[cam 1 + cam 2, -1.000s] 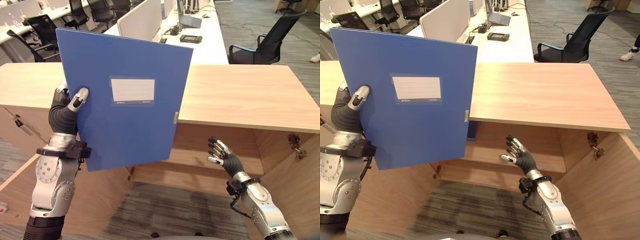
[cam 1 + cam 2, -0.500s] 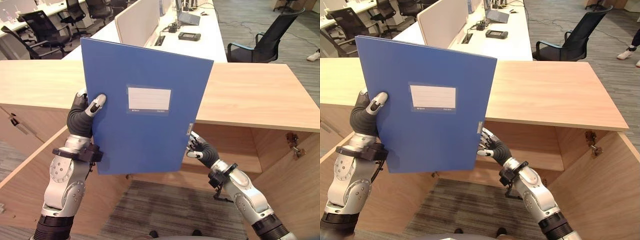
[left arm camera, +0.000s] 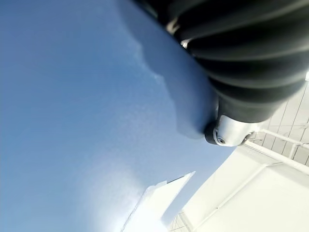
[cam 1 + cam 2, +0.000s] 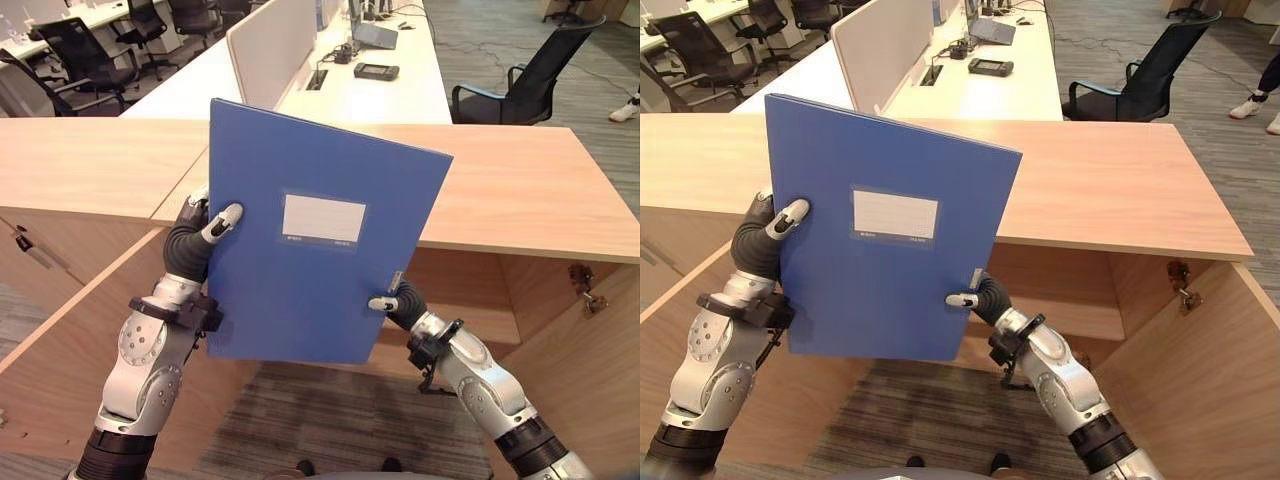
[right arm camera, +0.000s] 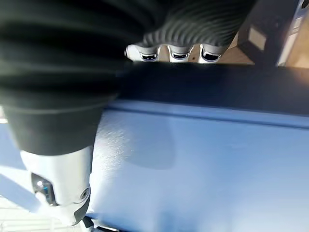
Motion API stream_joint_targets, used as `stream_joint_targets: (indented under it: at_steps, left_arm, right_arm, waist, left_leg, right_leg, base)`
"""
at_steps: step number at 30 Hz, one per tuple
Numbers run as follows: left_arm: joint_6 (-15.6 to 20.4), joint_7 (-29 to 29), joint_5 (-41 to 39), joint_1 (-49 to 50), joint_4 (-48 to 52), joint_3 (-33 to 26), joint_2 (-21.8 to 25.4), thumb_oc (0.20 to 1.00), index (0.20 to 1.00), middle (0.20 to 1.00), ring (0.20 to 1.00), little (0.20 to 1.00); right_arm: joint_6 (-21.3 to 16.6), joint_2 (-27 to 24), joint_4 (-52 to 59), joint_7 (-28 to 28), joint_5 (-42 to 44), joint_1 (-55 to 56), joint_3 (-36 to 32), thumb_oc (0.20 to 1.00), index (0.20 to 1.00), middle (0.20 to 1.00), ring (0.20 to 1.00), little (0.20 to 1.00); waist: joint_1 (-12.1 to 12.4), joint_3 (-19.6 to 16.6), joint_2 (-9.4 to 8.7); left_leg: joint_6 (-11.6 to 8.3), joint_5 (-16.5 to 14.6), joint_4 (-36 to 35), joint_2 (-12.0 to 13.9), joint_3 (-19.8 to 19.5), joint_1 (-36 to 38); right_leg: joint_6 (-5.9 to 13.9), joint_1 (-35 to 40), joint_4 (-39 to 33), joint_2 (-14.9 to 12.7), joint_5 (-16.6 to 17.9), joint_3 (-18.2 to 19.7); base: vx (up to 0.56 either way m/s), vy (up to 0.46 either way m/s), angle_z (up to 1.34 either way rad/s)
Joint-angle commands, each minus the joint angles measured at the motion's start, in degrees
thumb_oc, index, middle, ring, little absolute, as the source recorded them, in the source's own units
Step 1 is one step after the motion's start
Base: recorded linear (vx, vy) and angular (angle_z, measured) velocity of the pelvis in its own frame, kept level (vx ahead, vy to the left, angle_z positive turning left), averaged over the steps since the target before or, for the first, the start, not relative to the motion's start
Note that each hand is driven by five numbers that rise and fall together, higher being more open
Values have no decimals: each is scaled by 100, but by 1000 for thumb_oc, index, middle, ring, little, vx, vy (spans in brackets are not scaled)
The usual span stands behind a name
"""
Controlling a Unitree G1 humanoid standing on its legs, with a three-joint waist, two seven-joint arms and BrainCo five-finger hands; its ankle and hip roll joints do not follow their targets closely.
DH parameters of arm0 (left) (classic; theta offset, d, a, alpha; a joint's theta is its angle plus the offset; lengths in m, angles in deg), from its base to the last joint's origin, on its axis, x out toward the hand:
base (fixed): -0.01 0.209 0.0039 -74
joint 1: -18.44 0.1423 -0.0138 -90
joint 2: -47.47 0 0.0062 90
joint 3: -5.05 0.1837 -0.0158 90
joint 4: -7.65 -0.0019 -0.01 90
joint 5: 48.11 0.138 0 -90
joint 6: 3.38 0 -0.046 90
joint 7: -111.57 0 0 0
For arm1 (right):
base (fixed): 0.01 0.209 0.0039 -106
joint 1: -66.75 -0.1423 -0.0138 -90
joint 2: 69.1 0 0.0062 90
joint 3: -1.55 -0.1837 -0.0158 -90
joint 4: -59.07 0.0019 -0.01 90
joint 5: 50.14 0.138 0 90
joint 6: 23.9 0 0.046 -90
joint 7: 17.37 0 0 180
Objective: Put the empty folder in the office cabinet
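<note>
Blue folder (image 4: pixel 300 250), blank white label (image 4: pixel 323 218)

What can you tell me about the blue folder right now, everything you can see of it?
The blue folder is a flat, rigid-looking plastic file box, closed, with a pale blank label on its front and a small clasp on its right edge. It is held upright, tilted slightly, in the air in front of the open wooden cabinet. The left hand pinches its left edge, thumb on the front; the right hand is open around its lower right edge.
</note>
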Motion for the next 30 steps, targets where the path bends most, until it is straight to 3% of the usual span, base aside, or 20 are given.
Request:
stream_joint_targets:
  at_steps: [1,15,16,30]
  left_arm:
    - [221,-154,142,-594,-109,149,68,200,200,200,200,200]
    - [49,-388,232,-473,-221,410,-62,200,200,200,200,200]
    - [42,-393,238,-461,-217,426,-79,200,200,200,200,200]
    - [62,-378,251,-428,-231,427,-250,200,200,200,200,200]
  right_arm:
    - [-285,411,439,21,207,-548,112,1000,1000,1000,1000,1000]
    - [-277,487,327,132,142,-667,66,1000,1000,1000,1000,1000]
    - [-269,504,324,125,141,-661,77,200,200,200,200,200]
    - [-243,545,344,57,182,-590,102,200,200,200,200,200]
  waist:
    - [21,-92,-271]
    - [25,-80,-298]
    - [24,-83,-301]
    - [14,-76,-308]
  left_leg:
    - [-293,-411,17,242,-68,158]
    - [-274,-411,17,233,-47,143]
    - [-273,-410,17,233,-46,143]
    - [-270,-417,17,233,-51,145]
  right_leg:
    - [576,266,30,-466,-384,181]
    - [577,248,30,-466,-360,197]
    - [578,249,30,-466,-360,200]
    - [576,237,30,-465,-365,222]
  base:
    - [0,0,0]
    - [0,0,0]
    - [0,0,0]
    - [0,0,0]
